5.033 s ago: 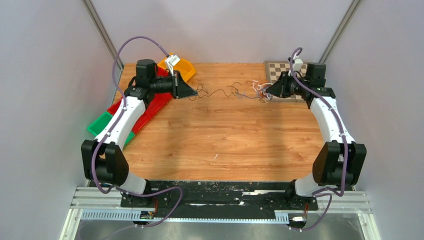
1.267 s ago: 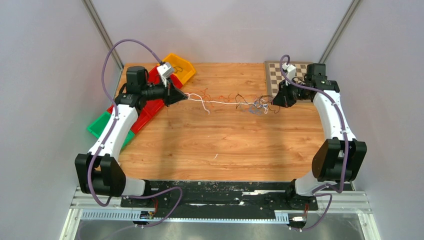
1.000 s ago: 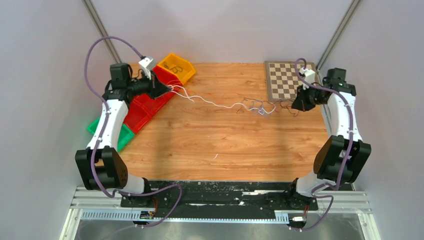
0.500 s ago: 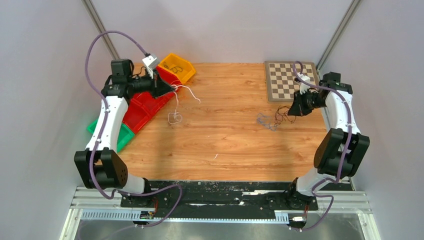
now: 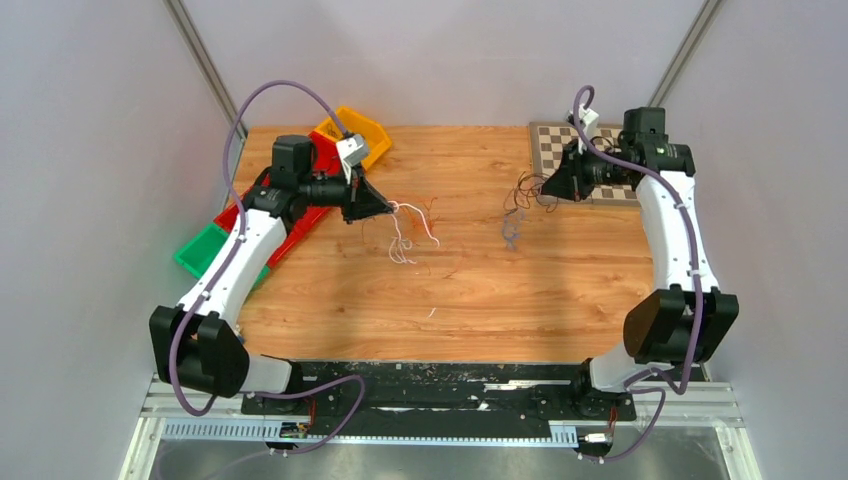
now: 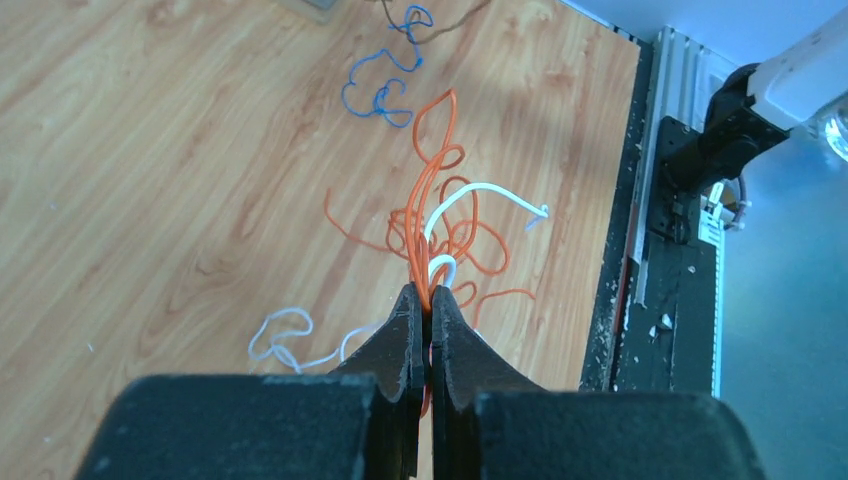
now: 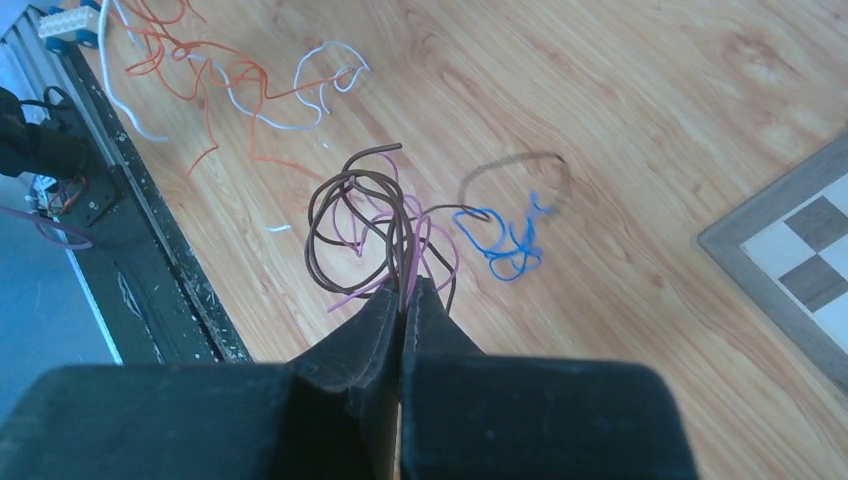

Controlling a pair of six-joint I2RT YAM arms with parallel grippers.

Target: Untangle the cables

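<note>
My left pincer [image 6: 428, 295] was pressed together, pinching a bunch of orange wires [image 6: 432, 190] right at its tips. The bunch fanned out ahead of the fingers in loops. 1 white wire [image 6: 485, 190] rose out of the same bunch and curved off to the right of the tips. I could not tell whether it was caught in the grip or only hooked in the orange loops.

My right pincer [image 7: 405, 290] was closed as well, nipping 2 or 3 brown wires [image 7: 345, 205] that curled up and to the left of its tips. A thin purple wire [image 7: 435, 250] was threaded through them.

1 blue wire [image 7: 505, 245] hung in the air from the brown wires, just ahead and to the right of the right pincer's tips, with a brown end reaching toward it. The chessboard [image 7: 800, 250] sat further right of that pincer.
</note>
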